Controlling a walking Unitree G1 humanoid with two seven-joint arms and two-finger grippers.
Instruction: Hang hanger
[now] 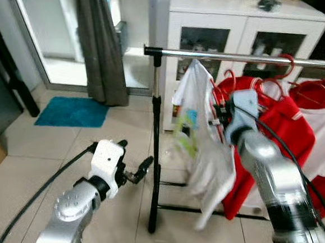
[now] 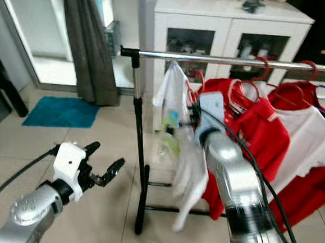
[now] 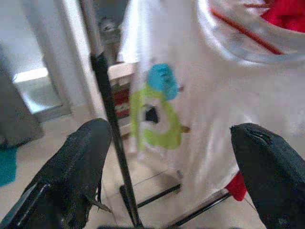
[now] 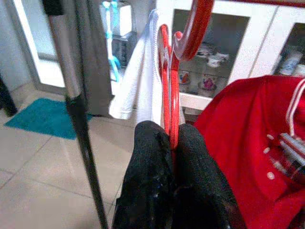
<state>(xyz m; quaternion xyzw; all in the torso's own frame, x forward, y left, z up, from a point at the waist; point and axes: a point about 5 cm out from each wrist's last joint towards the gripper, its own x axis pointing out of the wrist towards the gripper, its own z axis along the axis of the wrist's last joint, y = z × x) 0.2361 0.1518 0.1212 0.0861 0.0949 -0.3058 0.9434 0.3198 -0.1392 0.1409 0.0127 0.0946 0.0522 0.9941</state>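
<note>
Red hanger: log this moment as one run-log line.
right gripper: shut on red hanger carrying white shirt | hanger at rail | left gripper: open, apart beside rack pole

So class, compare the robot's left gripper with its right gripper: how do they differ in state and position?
The left gripper is open and holds nothing; the right gripper is shut on the red hanger carrying the white shirt. The left gripper hovers low beside the rack's pole; the right gripper is raised near the rail. Both have two black fingers.
</note>
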